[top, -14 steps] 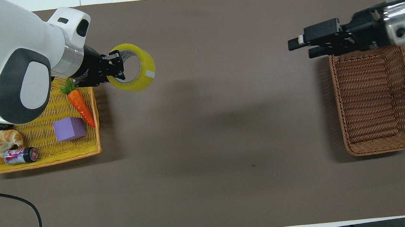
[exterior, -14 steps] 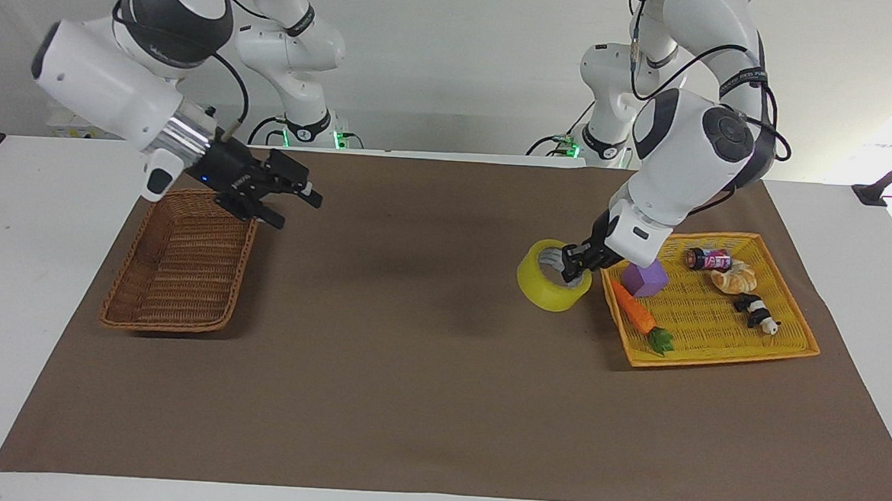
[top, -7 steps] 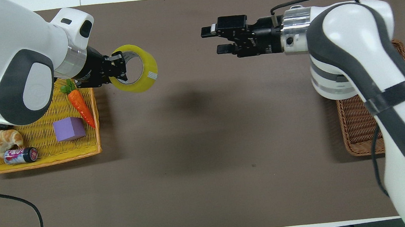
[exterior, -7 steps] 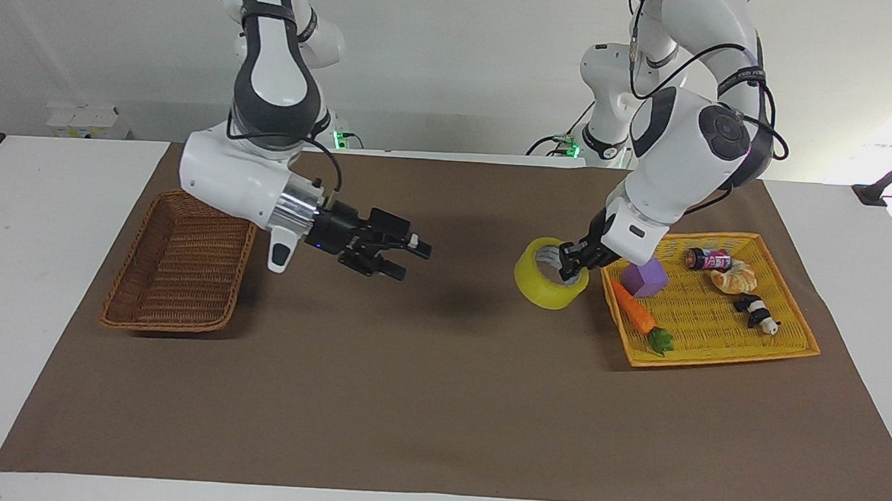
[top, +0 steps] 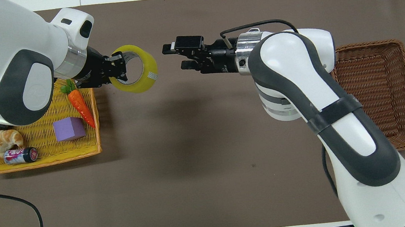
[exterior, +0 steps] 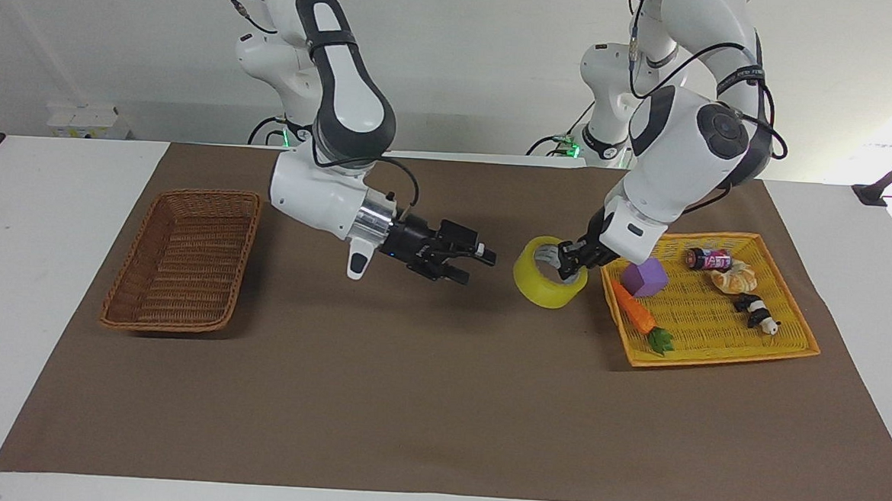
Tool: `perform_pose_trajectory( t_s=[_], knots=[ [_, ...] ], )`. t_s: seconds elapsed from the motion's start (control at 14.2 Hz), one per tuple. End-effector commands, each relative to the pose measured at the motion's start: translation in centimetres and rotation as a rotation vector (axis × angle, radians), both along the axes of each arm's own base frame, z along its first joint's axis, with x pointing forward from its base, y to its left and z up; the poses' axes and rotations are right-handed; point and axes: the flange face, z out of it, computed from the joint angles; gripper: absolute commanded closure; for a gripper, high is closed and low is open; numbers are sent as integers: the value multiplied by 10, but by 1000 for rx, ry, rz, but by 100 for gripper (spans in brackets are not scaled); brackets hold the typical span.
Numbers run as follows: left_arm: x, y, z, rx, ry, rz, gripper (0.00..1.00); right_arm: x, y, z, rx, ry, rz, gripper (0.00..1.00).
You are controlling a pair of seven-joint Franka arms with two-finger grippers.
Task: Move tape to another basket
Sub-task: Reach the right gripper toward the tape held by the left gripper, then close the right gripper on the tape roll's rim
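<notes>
While the left hand [exterior: 570,263] grips the wall of the tape [exterior: 547,284], clamped shut on it above the mat beside the yellow tray [exterior: 723,357], the right hand [exterior: 474,261] hangs close by, fingers spread, holding nothing; the basket [exterior: 183,261] sits well apart.

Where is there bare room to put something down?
The brown mat lies bare between the wicker basket and the yellow tray, and the basket is empty. The tray is crowded with toys, and the tape hangs beside it.
</notes>
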Motion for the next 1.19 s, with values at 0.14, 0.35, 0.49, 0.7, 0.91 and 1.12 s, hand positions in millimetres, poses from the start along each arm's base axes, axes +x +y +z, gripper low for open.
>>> perform_pose_trajectory(
  t_s=[0.14, 0.35, 0.49, 0.7, 0.91, 1.12],
  knots=[
    [-5, 8, 8, -3, 12, 16, 100, -7, 23, -6, -2, -19, -19, 1],
    [-6, 7, 9, -4, 8, 17, 100, -9, 34, -10, -19, -27, -33, 1],
    [-6, 6, 8, -4, 9, 16, 100, -6, 46, -5, -16, -47, -28, 1],
    [-7, 6, 8, -4, 10, 14, 100, -8, 52, -3, -22, -57, -31, 1],
    [-7, 6, 7, -3, 13, 14, 100, -10, 54, -3, -24, -59, -25, 9],
    [-7, 5, 6, -3, 13, 13, 100, -12, 56, -5, -26, -57, -21, 15]
  ],
)
